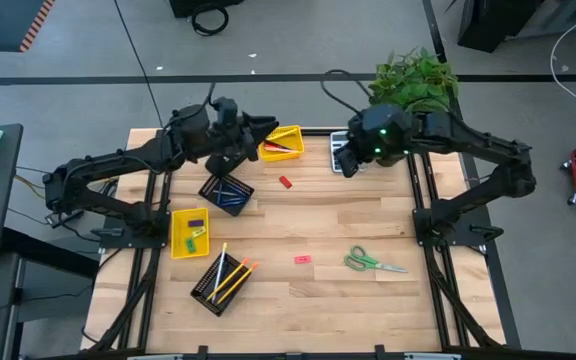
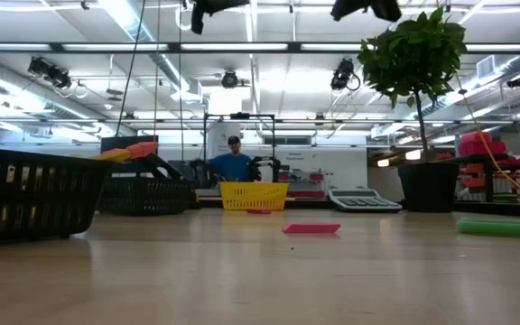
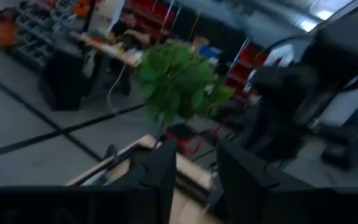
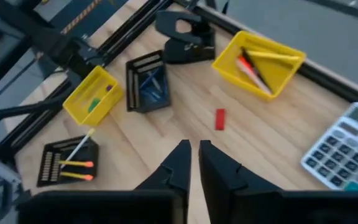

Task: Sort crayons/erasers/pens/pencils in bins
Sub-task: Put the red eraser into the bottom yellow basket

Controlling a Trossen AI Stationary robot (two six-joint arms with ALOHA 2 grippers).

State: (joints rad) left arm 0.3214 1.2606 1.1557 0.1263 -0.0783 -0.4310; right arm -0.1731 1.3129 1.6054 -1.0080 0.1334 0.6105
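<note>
My left gripper hangs open high over the far yellow bin, which holds red and black crayons; nothing shows between its fingers. My right gripper is shut with nothing in it, up near the calculator. A black mesh bin holds blue pens. A yellow bin holds erasers, and a near mesh bin holds pencils. A red eraser and a pink eraser lie flat on the table.
Green-handled scissors lie on the table's right half. A potted plant stands at the far right corner behind the calculator. Bare wood stretches along the near edge. A person stands in the room beyond the table.
</note>
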